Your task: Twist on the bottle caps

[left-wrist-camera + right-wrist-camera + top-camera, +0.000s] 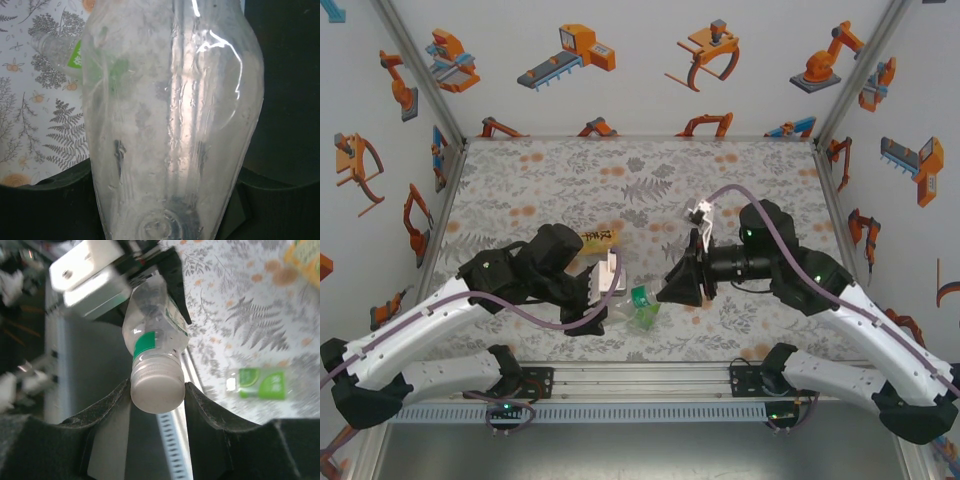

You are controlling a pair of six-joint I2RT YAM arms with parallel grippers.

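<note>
Both arms meet high over the near middle of the surface (570, 180). The left gripper (613, 283) is clamped round the body of the clear bottle (155, 325), the one with the green-and-white band, and holds it off the surface, lying over with its neck aimed across at the other arm. From the left wrist that bottle's crinkled, see-through wall sits right in front of the lens.

The right gripper (668, 292) comes in end-on. From its wrist you see the pale cap (157, 392) sitting on the bottle's neck, squarely between the two dark fingers (107, 410), one pressed against each side. So it's closed on the cap. Whether the cap is threaded down tight I can't tell.

Down on the surface, under and beside the meeting point, a second bottle with a green label (260, 384) lies on its side, apart from both grippers. Further back, behind the left wrist, a yellow packet is lying down too. I can't make out whether that second bottle has its cap on.
</note>
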